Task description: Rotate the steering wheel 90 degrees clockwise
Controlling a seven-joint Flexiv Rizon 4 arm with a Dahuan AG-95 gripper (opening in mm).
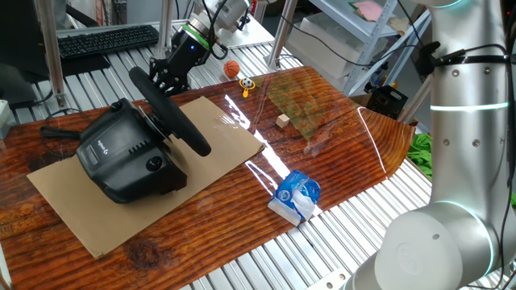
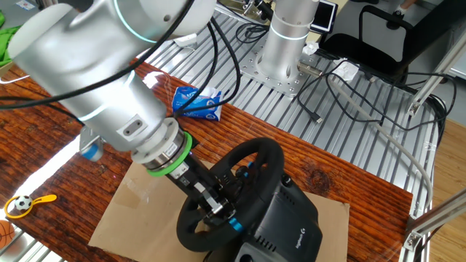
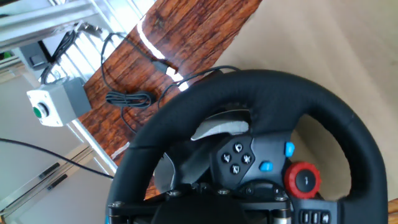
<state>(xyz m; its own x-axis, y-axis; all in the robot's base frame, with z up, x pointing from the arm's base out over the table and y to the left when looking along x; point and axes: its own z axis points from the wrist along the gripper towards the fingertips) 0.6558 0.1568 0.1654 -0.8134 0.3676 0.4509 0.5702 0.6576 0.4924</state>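
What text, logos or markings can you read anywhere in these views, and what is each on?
No text reads clearly in any view.
White logo on the steering wheel base: too small to read.
Print on the blue and white packet: blurred.
Arrow symbols on the steering wheel hub buttons: no words.

The wooden table (image 1: 201,225) carries a cardboard sheet (image 1: 218,145), a blue-white packet (image 1: 296,196) and a small block (image 1: 282,121).
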